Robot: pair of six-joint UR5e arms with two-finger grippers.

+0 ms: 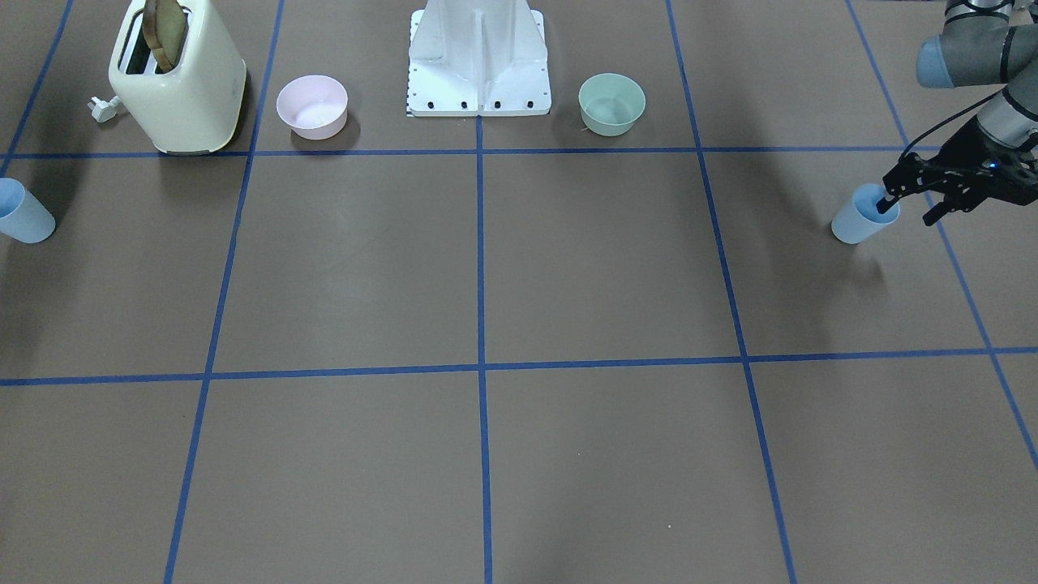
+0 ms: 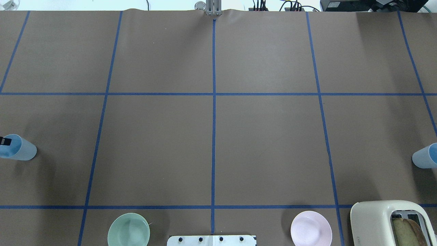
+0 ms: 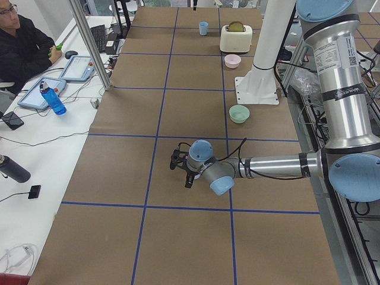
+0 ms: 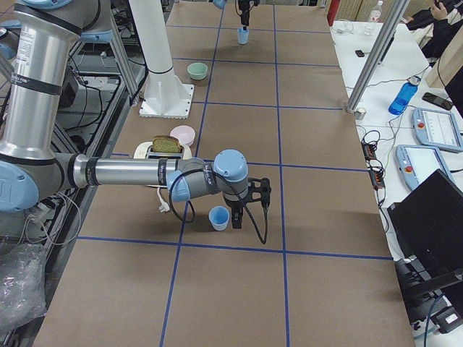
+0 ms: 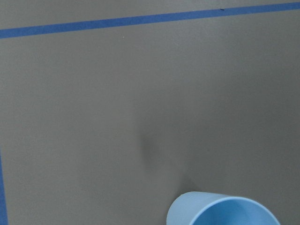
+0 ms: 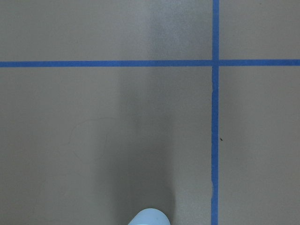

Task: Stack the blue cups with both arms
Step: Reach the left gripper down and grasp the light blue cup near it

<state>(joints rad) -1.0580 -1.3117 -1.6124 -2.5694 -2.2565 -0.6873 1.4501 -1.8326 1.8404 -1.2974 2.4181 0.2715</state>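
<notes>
Exterior front-facing view shows one small pale-blue tapered plastic cup (image 1: 858,221) upright on the brown worktop (image 1: 600,268) at three o'clock, and its identical pale-blue twin cup (image 1: 23,215) at nine o'clock, well apart. The black two-finger left tool (image 1: 907,212) is spread wide astride the first cup's rim, one finger inside and one outside. In the exterior right view, the right tool (image 4: 244,211) stands just beside the twin cup, at its three o'clock; it is spread wide.

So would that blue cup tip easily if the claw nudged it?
Probably: the blue cup stands taller than wide, narrowing towards its base, so it may topple. Its smooth plastic looks light and perhaps slippery for the left claw.
</notes>
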